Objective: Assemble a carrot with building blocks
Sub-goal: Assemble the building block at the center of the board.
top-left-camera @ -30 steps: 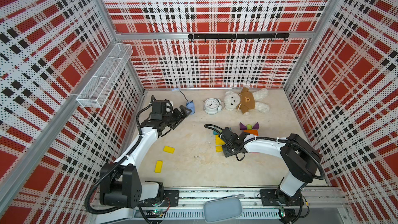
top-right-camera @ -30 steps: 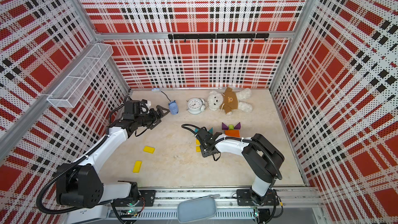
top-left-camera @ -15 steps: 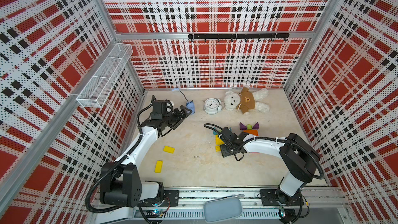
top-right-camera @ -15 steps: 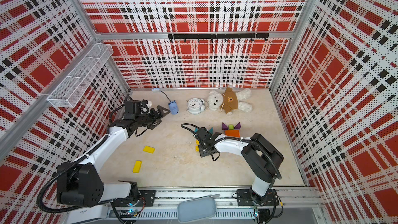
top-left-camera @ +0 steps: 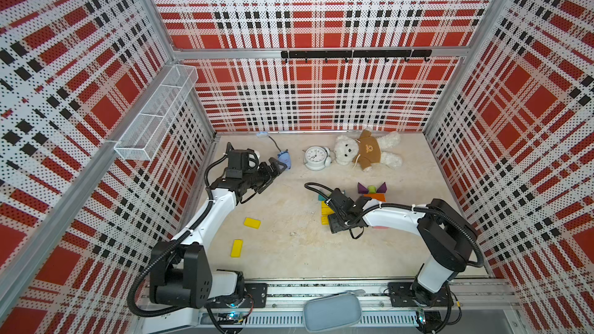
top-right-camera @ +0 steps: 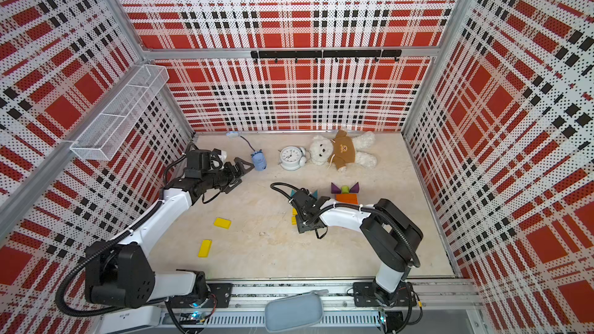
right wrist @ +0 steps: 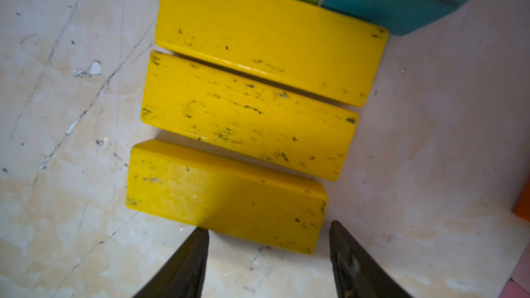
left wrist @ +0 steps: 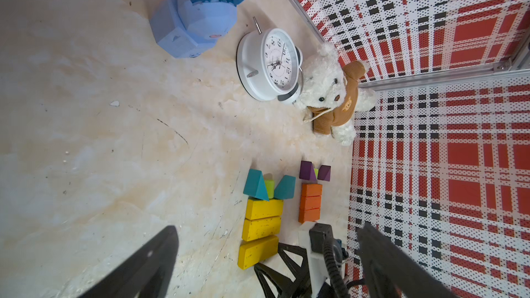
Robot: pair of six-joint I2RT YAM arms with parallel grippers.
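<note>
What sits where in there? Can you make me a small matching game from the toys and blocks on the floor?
1 teal triangles
2 purple triangles
3 alarm clock
4 blue toy

A beside the teddy bear
B capping the orange bars
C next to the left gripper
D capping the yellow bars

Pairs: 1-D, 2-B, 3-A, 4-C

The right end effector (right wrist: 268,226) has opened its jaws wider than 1 second ago, and the 3rd yellow bar (right wrist: 226,196) now lies free on the counter (right wrist: 71,239), just before its fingertips.
</note>
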